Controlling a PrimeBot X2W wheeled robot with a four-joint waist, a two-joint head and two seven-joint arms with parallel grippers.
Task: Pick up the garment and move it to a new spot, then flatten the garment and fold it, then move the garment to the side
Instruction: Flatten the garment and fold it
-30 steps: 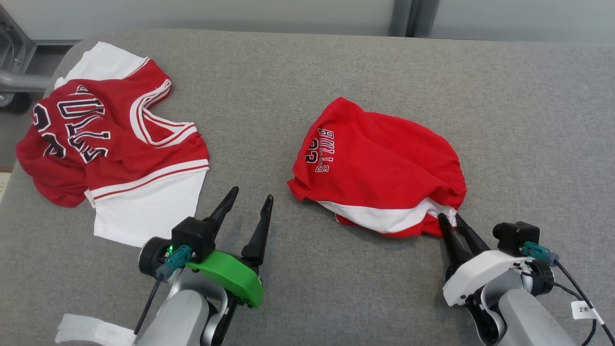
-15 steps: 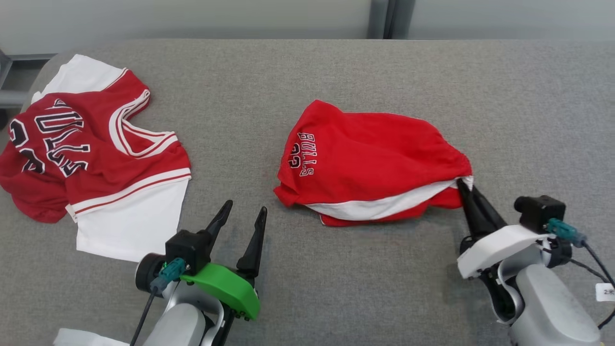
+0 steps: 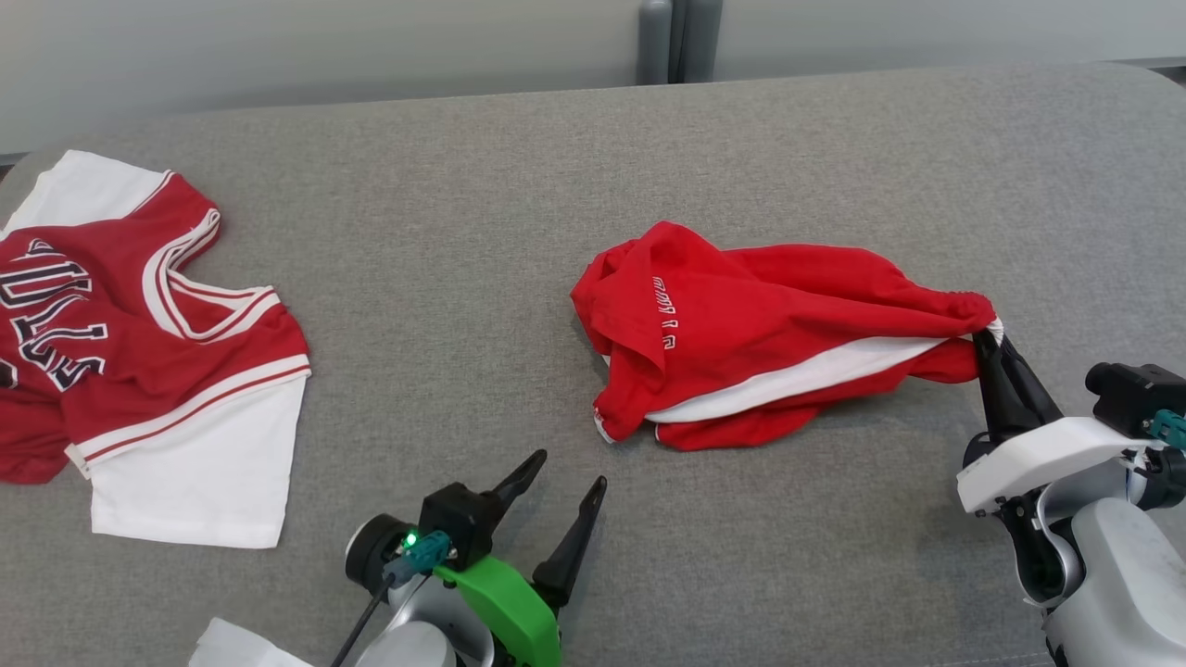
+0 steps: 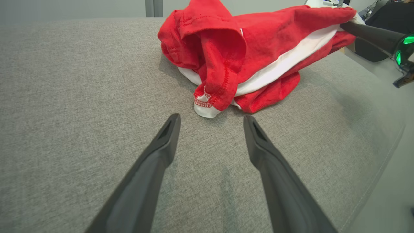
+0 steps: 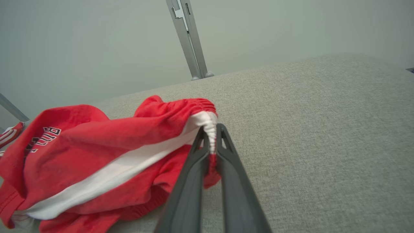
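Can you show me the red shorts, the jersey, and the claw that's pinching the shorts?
red shorts (image 3: 788, 306): head view, middle of the red cloth.
jersey (image 3: 185, 343): head view, red part below the collar.
right claw (image 3: 990, 341): head view, tips shut on the shorts' waistband.

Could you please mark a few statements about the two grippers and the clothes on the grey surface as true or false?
1. The right gripper is shut on the waistband end of the shorts. True.
2. The left gripper grips the shorts too. False: it is open, above the bare grey surface, short of the shorts.
3. The jersey lies on top of the shorts. False: it lies apart from them, at the left end.
4. The shorts carry a white stripe. True.
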